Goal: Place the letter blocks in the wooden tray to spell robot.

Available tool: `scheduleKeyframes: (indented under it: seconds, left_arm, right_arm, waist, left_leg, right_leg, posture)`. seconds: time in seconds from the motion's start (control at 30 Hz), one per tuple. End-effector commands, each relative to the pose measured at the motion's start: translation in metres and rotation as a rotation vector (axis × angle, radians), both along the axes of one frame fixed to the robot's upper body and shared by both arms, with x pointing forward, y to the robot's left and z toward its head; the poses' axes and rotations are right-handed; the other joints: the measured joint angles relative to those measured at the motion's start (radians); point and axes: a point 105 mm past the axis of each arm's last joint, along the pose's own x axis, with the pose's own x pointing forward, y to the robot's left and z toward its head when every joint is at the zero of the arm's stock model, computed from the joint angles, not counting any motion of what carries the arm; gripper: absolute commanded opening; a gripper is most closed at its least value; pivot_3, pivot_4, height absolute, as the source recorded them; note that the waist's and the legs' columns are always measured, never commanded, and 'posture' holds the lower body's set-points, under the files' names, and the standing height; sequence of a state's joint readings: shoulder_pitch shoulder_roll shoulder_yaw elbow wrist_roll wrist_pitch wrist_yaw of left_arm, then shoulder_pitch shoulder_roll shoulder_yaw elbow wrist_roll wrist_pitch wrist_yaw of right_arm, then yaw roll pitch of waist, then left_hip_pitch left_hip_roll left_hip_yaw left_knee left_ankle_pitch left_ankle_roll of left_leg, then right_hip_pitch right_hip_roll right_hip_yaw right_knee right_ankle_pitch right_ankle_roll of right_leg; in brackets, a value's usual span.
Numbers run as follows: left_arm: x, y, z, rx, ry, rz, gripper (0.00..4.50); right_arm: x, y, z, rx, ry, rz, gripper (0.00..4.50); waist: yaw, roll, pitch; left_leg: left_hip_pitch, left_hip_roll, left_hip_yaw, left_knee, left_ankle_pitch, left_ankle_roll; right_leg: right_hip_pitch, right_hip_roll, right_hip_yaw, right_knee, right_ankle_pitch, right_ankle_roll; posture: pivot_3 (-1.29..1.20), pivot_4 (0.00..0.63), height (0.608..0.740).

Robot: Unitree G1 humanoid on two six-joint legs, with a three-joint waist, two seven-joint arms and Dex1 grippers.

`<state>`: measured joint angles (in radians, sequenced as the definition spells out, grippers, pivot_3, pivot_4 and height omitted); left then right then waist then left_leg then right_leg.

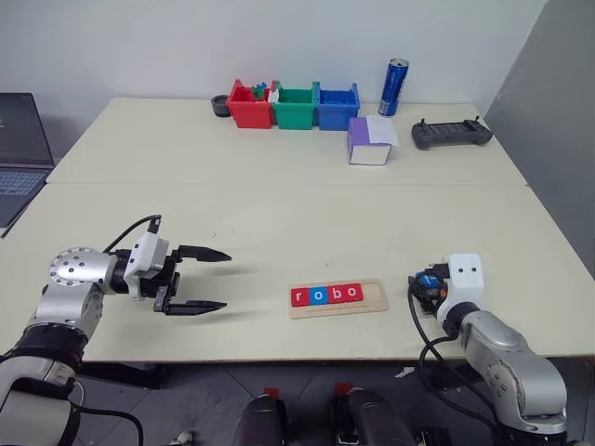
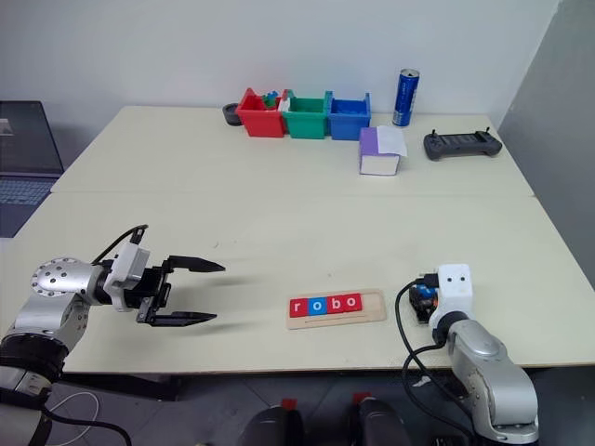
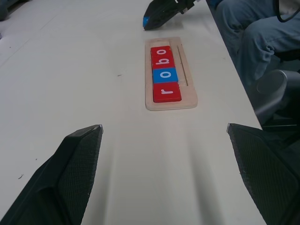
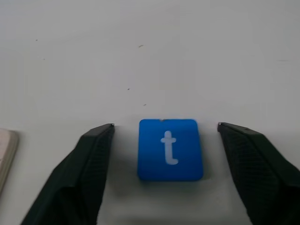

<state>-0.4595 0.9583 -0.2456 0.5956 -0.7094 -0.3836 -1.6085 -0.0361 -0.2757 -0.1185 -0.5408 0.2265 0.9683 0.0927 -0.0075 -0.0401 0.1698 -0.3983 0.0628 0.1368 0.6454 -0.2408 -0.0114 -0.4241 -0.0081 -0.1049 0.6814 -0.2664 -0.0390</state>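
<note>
Your right gripper (image 4: 165,129) has jaws apart around the blue t block (image 4: 170,149); left gripper (image 1: 200,279) gapes empty. Close off-centre and it may skid across the tabletop (image 1: 279,204), short of the wooden tray (image 1: 337,298).

"robo" on tray tiles (image 1: 325,295); "t" tile (image 4: 170,149)

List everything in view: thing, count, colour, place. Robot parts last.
wooden tray: 1, pale wood, near table edge, last slot free
letter blocks: 4 in the tray spelling r-o-b-o, red, blue, red, red
t block: 1, blue, on table between right hand fingers
bins: 3, red, green, blue, far side
can: 1, blue, beside bins
box: 1, purple and white, far side
controller: 1, black, far right
laptop: 1, dark, far left
left hand: open, left of the tray
right hand: open, straddling t block
</note>
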Motion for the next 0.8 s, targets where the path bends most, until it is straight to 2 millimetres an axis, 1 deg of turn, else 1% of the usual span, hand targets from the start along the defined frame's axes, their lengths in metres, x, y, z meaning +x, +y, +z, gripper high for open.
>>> scheduleKeyframes:
  seconds: [0.03,0.1,0.13,0.2,0.23,0.27,0.3,0.33,0.37,0.4,0.43,0.5,0.63,0.8]
  left_arm:
    - [-0.001,0.006,0.011,-0.010,-0.049,0.009,4.50]
    - [-0.002,0.006,0.012,-0.015,-0.053,0.009,4.50]
    - [-0.003,0.006,0.012,-0.020,-0.051,0.008,4.50]
    - [-0.007,0.006,0.012,-0.025,-0.039,0.006,4.50]
    - [-0.008,0.007,0.012,-0.027,-0.035,0.004,4.50]
    - [-0.010,0.007,0.011,-0.029,-0.033,0.004,4.50]
    - [-0.011,0.007,0.011,-0.031,-0.033,0.004,4.50]
    - [-0.012,0.008,0.011,-0.032,-0.033,0.004,4.50]
    - [-0.013,0.008,0.012,-0.034,-0.034,0.005,4.50]
    - [-0.013,0.009,0.012,-0.036,-0.034,0.006,4.50]
    - [-0.014,0.010,0.014,-0.039,-0.036,0.008,4.50]
    - [-0.016,0.011,0.015,-0.045,-0.039,0.010,4.50]
    - [-0.020,0.011,0.017,-0.057,-0.041,0.007,4.50]
    - [-0.024,0.015,0.016,-0.049,-0.033,0.018,4.50]
  right_arm:
    - [0.011,-0.012,0.036,-0.050,-0.105,0.006,4.48]
    - [0.018,-0.016,0.049,-0.081,-0.114,0.080,4.48]
    - [0.024,-0.022,0.057,-0.096,-0.115,0.129,4.48]
    - [0.032,-0.029,0.066,-0.078,-0.098,0.248,4.48]
    - [0.031,-0.027,0.069,-0.063,-0.078,0.348,4.48]
    - [0.026,-0.022,0.069,-0.061,-0.052,0.487,4.48]
    - [0.019,-0.019,0.067,-0.062,-0.021,0.612,4.48]
    - [0.014,-0.019,0.065,-0.063,0.002,0.696,4.48]
    - [0.011,-0.022,0.061,-0.087,0.038,0.787,4.48]
    - [0.009,-0.026,0.058,-0.105,0.064,0.842,4.48]
    - [0.014,-0.030,0.058,-0.111,0.067,0.888,4.48]
    - [0.023,-0.033,0.058,-0.143,0.068,0.963,4.48]
    - [0.022,-0.037,0.043,-0.241,0.174,1.131,4.48]
    - [0.024,-0.042,0.024,-0.272,0.277,1.192,4.48]
  waist:
    - [-0.001,0.000,0.000]
    - [-0.001,0.001,0.001]
    - [-0.001,0.001,0.001]
    - [0.000,0.001,0.001]
    - [0.001,0.001,0.001]
    - [0.001,0.001,0.001]
    - [0.003,0.001,0.001]
    - [0.004,0.001,0.001]
    - [0.005,0.001,0.001]
    - [0.005,0.001,0.001]
    - [0.006,0.001,0.001]
    - [0.000,0.001,0.002]
    - [-0.003,0.001,0.002]
    - [0.004,0.002,0.002]
  left_leg:
    - [0.000,0.000,0.000,0.000,0.000,0.000]
    - [0.000,0.000,0.000,0.000,0.000,0.000]
    - [0.000,0.000,0.000,0.000,0.000,0.000]
    - [0.000,0.000,0.000,0.000,0.000,0.000]
    - [0.000,0.000,0.000,0.000,0.000,0.000]
    - [0.000,0.000,0.000,-0.001,0.000,0.000]
    - [0.000,0.000,0.000,-0.001,0.000,0.000]
    - [0.000,0.000,0.000,-0.001,0.000,0.000]
    - [0.000,0.000,-0.001,-0.001,0.000,0.001]
    - [0.000,0.000,-0.001,-0.001,0.000,0.001]
    - [-0.001,0.000,-0.001,-0.001,0.000,0.001]
    - [0.000,0.000,0.000,0.000,0.000,0.001]
    - [0.001,0.001,0.001,0.000,0.000,0.001]
    - [0.000,0.001,0.001,0.000,0.000,0.000]
  right_leg:
    - [0.000,0.000,0.000,0.000,0.000,0.000]
    - [0.000,0.000,0.000,0.000,0.000,0.000]
    - [0.000,0.000,0.000,0.000,0.000,0.000]
    - [0.000,0.000,0.000,0.000,0.000,0.000]
    - [0.000,0.000,0.000,-0.001,0.000,0.000]
    - [0.000,0.000,-0.001,-0.001,0.000,0.000]
    - [0.000,0.000,-0.001,-0.001,0.000,-0.001]
    - [0.000,0.000,-0.001,-0.001,-0.001,-0.001]
    - [0.000,0.000,-0.001,-0.002,-0.001,-0.001]
    - [0.000,0.001,-0.001,-0.002,-0.001,-0.001]
    - [0.000,0.001,-0.001,-0.002,-0.001,-0.001]
    - [0.000,0.001,-0.001,-0.001,-0.001,-0.001]
    - [0.000,0.001,-0.001,0.000,0.001,0.001]
    - [0.000,0.001,-0.001,-0.001,0.000,0.000]
  posture:
    - [0.00,0.150,0.740]
    - [0.00,0.150,0.740]
    - [0.00,0.150,0.740]
    - [0.00,0.150,0.740]
    - [0.00,0.150,0.740]
    - [0.00,0.150,0.740]
    - [0.00,0.150,0.740]
    - [0.00,0.150,0.740]
    - [0.00,0.150,0.740]
    - [0.00,0.150,0.740]
    - [0.00,0.150,0.740]
    - [0.00,0.150,0.740]
    - [0.00,0.150,0.740]
    - [0.00,0.150,0.740]
